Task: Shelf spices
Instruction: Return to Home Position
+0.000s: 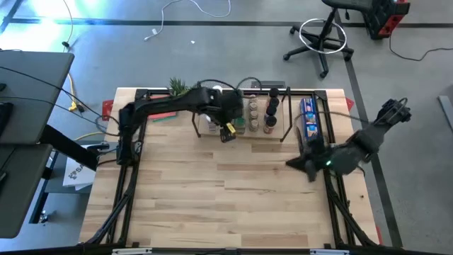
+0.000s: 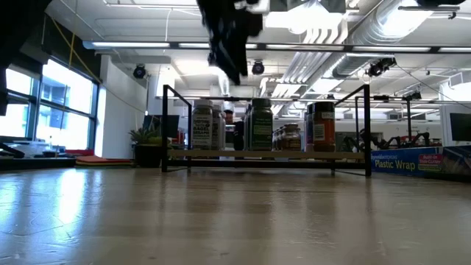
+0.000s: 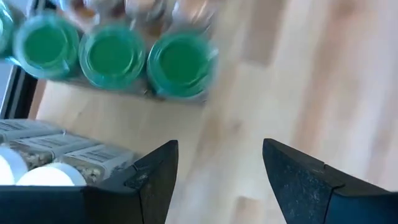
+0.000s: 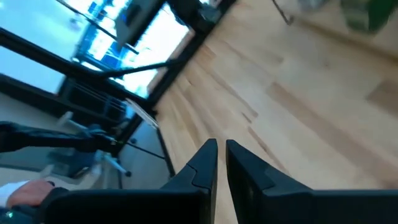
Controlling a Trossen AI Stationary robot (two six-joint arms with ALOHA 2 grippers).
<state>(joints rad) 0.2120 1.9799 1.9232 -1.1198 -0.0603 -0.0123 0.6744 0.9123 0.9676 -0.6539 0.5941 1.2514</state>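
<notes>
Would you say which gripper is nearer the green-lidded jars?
Left. The left gripper hangs open right by the green-lidded jars; the right gripper sits shut toward the table's right side.

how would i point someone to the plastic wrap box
On the light wooden table, find the low black-framed wooden shelf of jars at the far edge. Just outside its right rail lies a long blue box, the only blue, flat-sided thing beside the round jars.

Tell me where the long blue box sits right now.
In the high view the blue box lies near the table's back right corner, just beyond the shelf's right rail.
</notes>
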